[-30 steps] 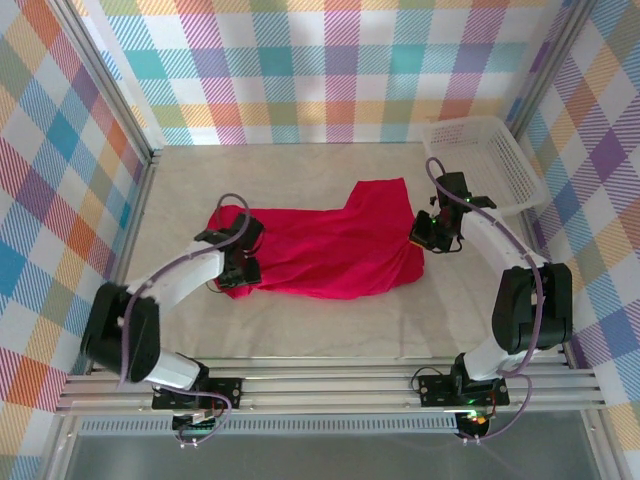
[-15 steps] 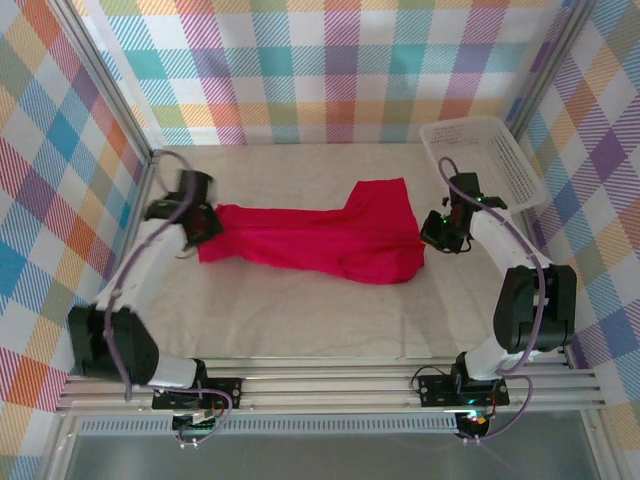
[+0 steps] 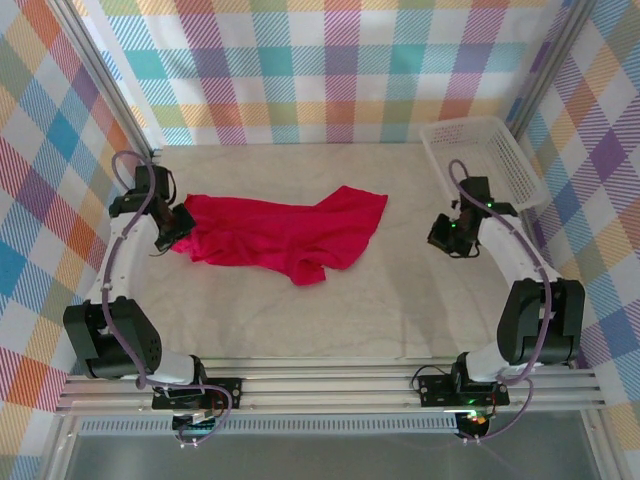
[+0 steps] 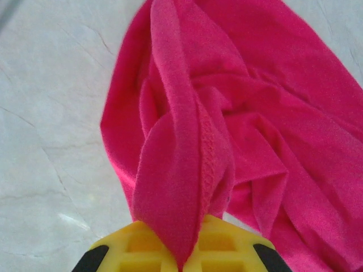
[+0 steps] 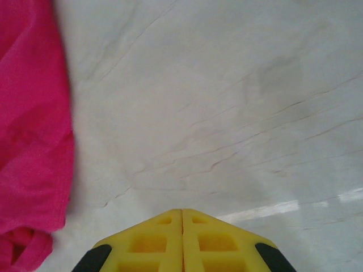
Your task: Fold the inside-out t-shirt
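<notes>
The inside-out t-shirt is a crimson garment lying bunched and stretched across the left half of the table. My left gripper is at the shirt's left end, near the left wall. In the left wrist view its yellow fingers are shut on a gathered fold of the t-shirt, which fans out beyond them. My right gripper is over bare table to the right of the shirt, apart from it. The right wrist view shows that gripper shut with nothing in it, and the shirt's edge at the far left.
A white mesh basket stands at the back right corner, just behind my right arm. Plaid walls close in the table on three sides, and the left wall is close to my left gripper. Bare table lies in front of the shirt.
My left gripper shut on the shirt's left part and dragged it back and left toward the wall. The shirt's right end slid left, away from my right gripper, which drifted slightly right.
</notes>
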Tool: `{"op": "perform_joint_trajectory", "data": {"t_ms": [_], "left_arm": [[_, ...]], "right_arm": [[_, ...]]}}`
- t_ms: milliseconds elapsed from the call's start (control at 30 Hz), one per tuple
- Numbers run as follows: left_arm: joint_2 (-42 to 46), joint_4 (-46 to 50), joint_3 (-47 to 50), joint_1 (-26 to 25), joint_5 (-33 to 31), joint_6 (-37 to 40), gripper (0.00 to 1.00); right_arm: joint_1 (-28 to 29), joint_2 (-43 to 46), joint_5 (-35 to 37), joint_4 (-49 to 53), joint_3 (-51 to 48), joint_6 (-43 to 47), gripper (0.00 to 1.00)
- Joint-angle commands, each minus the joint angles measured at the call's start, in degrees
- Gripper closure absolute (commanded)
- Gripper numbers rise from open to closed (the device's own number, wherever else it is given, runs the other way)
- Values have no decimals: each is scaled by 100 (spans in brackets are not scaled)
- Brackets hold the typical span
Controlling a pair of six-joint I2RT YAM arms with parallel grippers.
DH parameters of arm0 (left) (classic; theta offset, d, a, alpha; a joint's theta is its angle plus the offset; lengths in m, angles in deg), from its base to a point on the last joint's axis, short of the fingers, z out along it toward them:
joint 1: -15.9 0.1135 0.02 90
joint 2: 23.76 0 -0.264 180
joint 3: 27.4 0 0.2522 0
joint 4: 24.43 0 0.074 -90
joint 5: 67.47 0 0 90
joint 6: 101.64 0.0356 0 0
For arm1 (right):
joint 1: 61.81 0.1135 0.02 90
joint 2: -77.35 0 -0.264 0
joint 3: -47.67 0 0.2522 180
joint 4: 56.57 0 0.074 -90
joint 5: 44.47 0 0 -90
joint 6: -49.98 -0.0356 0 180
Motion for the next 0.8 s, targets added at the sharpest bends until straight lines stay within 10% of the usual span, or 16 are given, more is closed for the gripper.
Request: {"op": "perform_joint_trajectory", "data": {"t_ms": [0, 200, 533, 633, 733, 767], "left_arm": [[136, -131, 96, 16, 345, -32, 100], [118, -113, 26, 20, 282, -62, 100], [157, -118, -38, 17, 353, -106, 100], [169, -130, -20, 16, 431, -137, 100], [196, -157, -2, 61, 463, -162, 100], [208, -157, -9, 108, 455, -164, 100]], "right_arm": [[1104, 77, -419, -200, 156, -164, 87], [3041, -770, -76, -1212, 319, -841, 34], [4377, -2988, 748, -1020, 2152, -990, 18], [4403, -3313, 741, -971, 2436, -1053, 31], [4329, -3183, 778, -848, 2420, -1070, 96], [4247, -2982, 784, -767, 2320, -1054, 100]]}}
